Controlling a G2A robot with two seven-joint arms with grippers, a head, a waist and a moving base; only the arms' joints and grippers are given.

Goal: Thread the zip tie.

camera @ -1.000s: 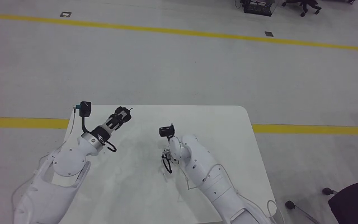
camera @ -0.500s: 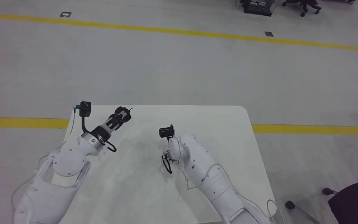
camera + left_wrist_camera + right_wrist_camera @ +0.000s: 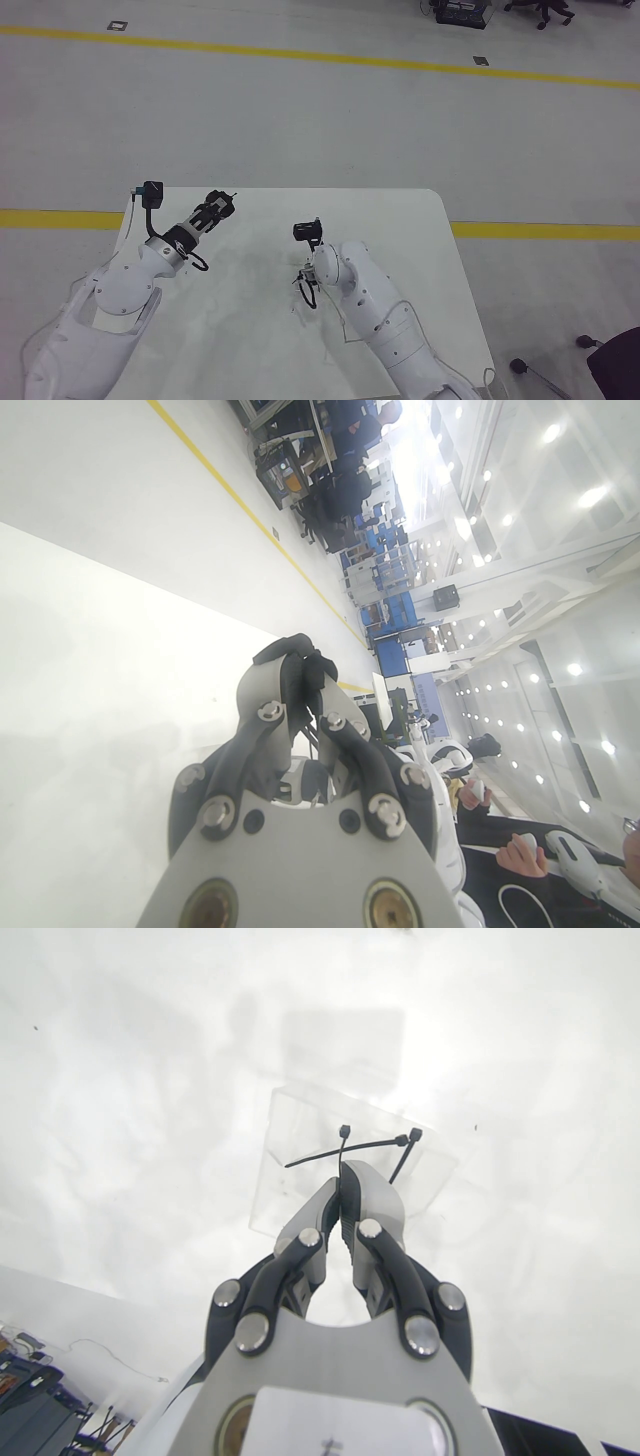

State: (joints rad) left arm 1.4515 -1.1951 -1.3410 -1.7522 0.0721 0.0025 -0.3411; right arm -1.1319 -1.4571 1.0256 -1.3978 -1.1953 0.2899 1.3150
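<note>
My right gripper (image 3: 341, 1183) is clamped on a thin black zip tie (image 3: 343, 1148), its square head poking past the fingertips, over a clear plastic tray (image 3: 295, 1128) holding two more ties (image 3: 375, 1144). My left gripper (image 3: 302, 665) has its rubber pads pressed together and sits at ten o'clock from the right one, over the matte white table (image 3: 400, 230).

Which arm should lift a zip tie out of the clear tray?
Probably right: the right gripper is shut on a zip tie over the clear tray; the left gripper is far from it.
</note>
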